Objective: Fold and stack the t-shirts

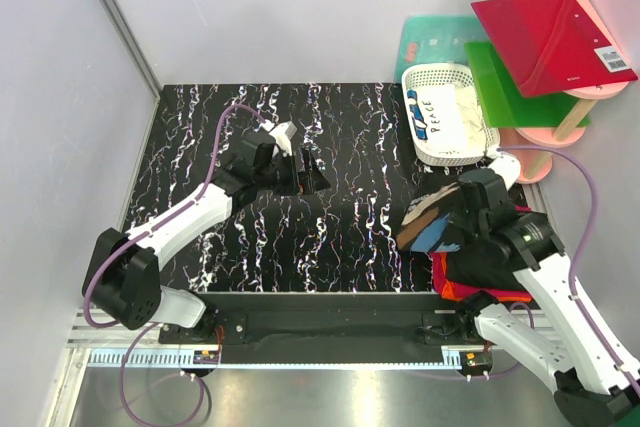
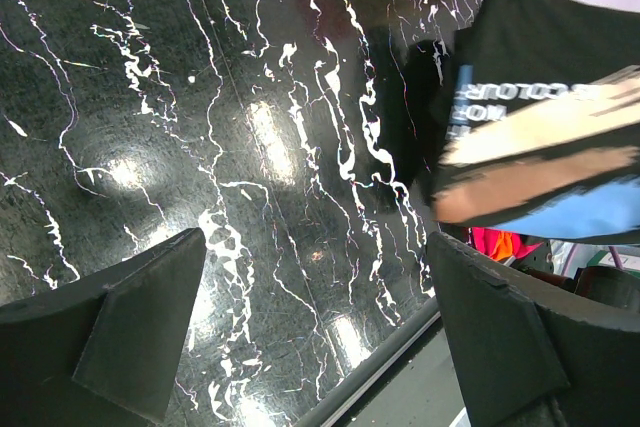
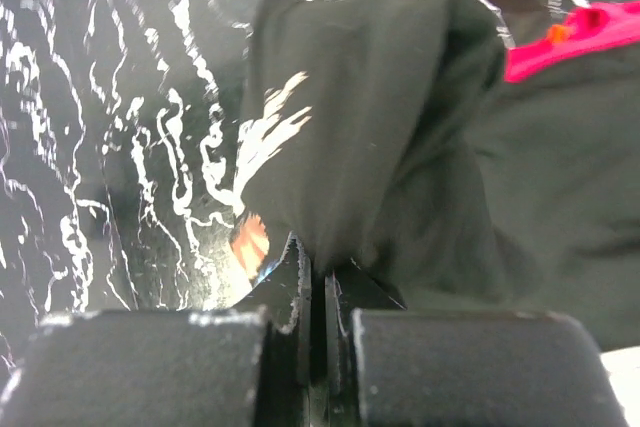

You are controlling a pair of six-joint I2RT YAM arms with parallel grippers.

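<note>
- While the right gripper (image 3: 318, 275) is pinched tight on a bunch of black cloth, I take the step in hand to be lifting one tee (image 1: 438, 223) off the pile (image 1: 482, 279) and bringing it to the middle of the table (image 1: 260, 247) for folding.
- That tee hangs in a lump from the right jaws at the table's right side, just left of the pile, its blue, tan and white print facing left. It looks lifted clear of the table.
- The pile lies at the near right corner under the right arm (image 1: 545, 267): black on top, red and orange edges below.
- The left gripper (image 2: 312, 247) stands wide and holds nothing. In its wrist view the tee shows up and to the right, well apart from both fingers (image 2: 130, 337).
- Pose: the left arm (image 1: 190, 217) is stretched forward over mid-table, gripper pointing right toward the tee. The right arm is bent up from its base, wrist turned in toward the centre.
- Next, in my judgement: carry the tee further left, then have the left gripper catch a free edge or shoulder so both arms can spread it flat. The cloth is bunched, so picking out a single layer will be the hard part.
</note>
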